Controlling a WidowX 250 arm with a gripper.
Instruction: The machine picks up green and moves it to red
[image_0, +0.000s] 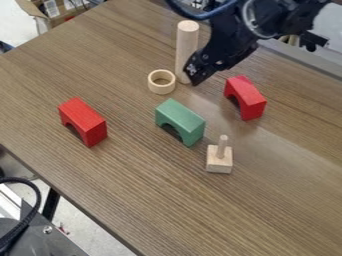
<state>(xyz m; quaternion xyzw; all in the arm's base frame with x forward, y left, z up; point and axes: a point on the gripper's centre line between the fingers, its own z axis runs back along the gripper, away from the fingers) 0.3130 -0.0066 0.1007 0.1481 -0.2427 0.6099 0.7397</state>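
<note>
Seeing a left red block (83, 121) at far left, possibly serving as the destination. Passing a wooden ring (161, 89), then finding the green block (180, 120) between two reds, standing on its legs, running its long axis from upper left to lower right, facing its arched opening toward the lower left. Locating a dowel (187, 45) behind it, and the gripper (192, 77) just beside that dowel, apart from the green block. Being unable to tell the claw's state, released or clenched. Judging the step as approach, before any grasp of green; next, needing to shift over it, line up across its narrow width, lower and pinch, avoiding the nearby peg (219, 159). Ending with a right red block (246, 97), equally possibly serving as the destination.
</note>
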